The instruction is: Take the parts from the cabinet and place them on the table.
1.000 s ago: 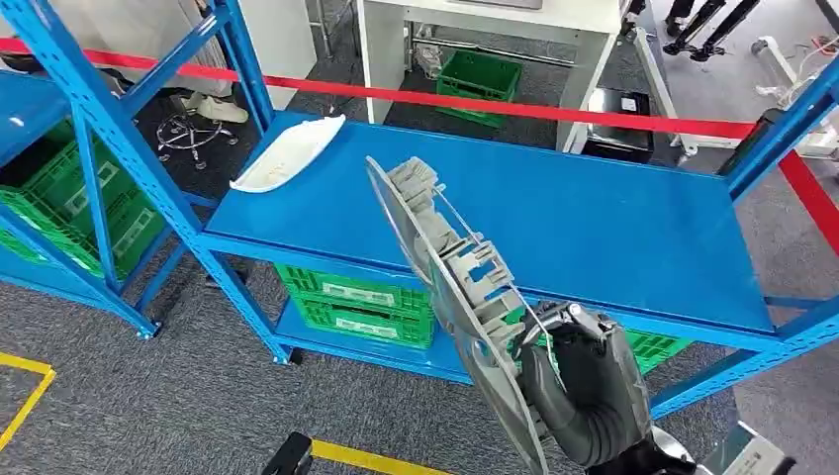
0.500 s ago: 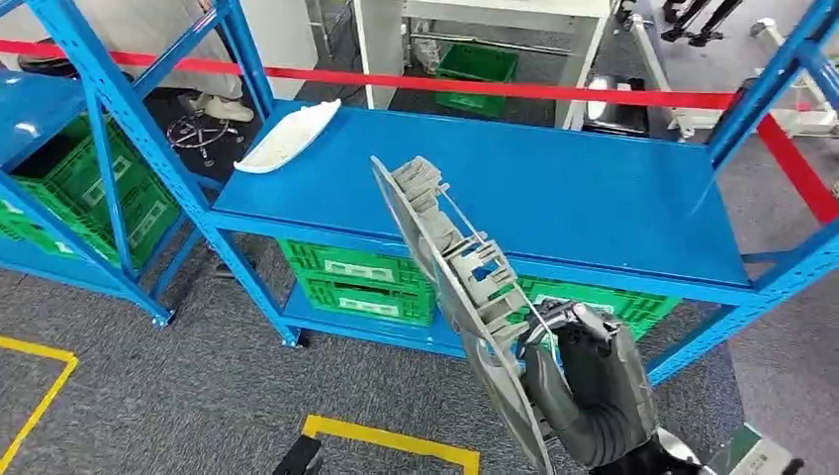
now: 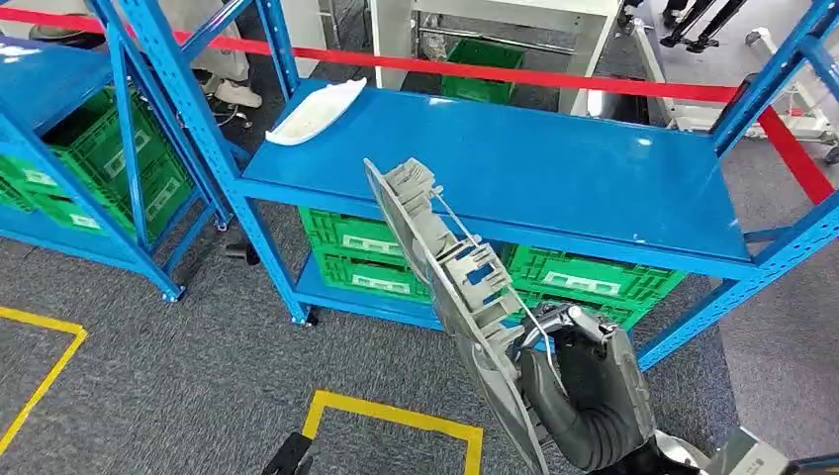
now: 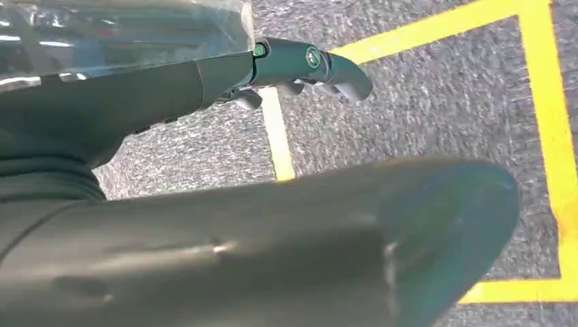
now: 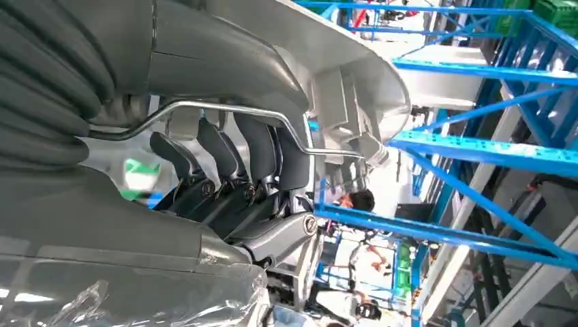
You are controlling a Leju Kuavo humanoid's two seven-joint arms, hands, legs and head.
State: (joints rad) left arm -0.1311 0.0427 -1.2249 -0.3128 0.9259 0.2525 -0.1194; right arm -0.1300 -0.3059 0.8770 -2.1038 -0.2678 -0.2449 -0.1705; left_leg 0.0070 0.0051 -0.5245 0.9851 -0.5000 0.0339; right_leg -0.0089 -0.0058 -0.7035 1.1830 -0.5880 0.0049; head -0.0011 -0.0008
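A long grey plastic part [image 3: 445, 287] with ribbed clips and a thin wire stands tilted in front of me, and my right hand [image 3: 579, 386] grips its lower end. In the right wrist view the dark fingers [image 5: 232, 150] curl around the wire and the grey part [image 5: 327, 61]. A white curved part [image 3: 319, 111] lies on the far left corner of the blue table [image 3: 554, 168]. My left hand [image 4: 136, 102] hangs over the carpet with its fingers [image 4: 327, 68] apart and nothing in it.
Green crates [image 3: 366, 252] sit on the shelf under the table. A blue rack [image 3: 119, 109] with more crates stands to the left. Red tape [image 3: 554, 79] runs behind the table. Yellow lines [image 3: 396, 416] mark the grey carpet near my feet.
The camera has moved: the table and rack have shifted in the picture and more floor with yellow lines shows. My right hand still holds the grey part the same way.
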